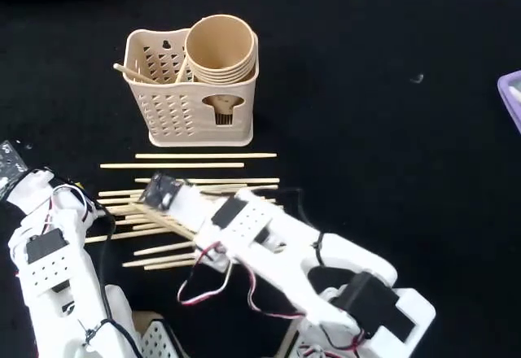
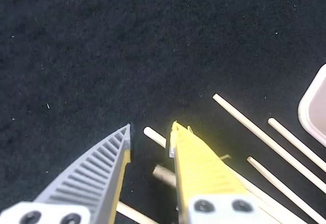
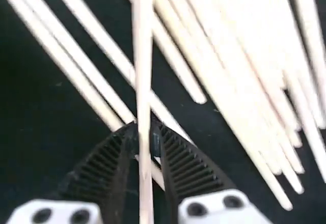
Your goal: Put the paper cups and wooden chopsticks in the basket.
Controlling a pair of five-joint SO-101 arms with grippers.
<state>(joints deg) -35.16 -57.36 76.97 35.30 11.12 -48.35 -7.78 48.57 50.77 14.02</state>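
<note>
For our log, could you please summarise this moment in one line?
right end effector: shut on chopstick; left end effector: open; paper cups: in basket; other chopsticks: loose

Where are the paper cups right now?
In the high view, the stacked paper cups stand in the basket's right-hand compartment, at the table's far side, beyond the loose chopsticks.

A robotics lab bench is suggested: a table is draped in black cloth (image 1: 391,146), and a white left arm (image 1: 49,268) and right arm (image 1: 326,272) are mounted at its near edge, with wiring (image 1: 213,283) left exposed.
</note>
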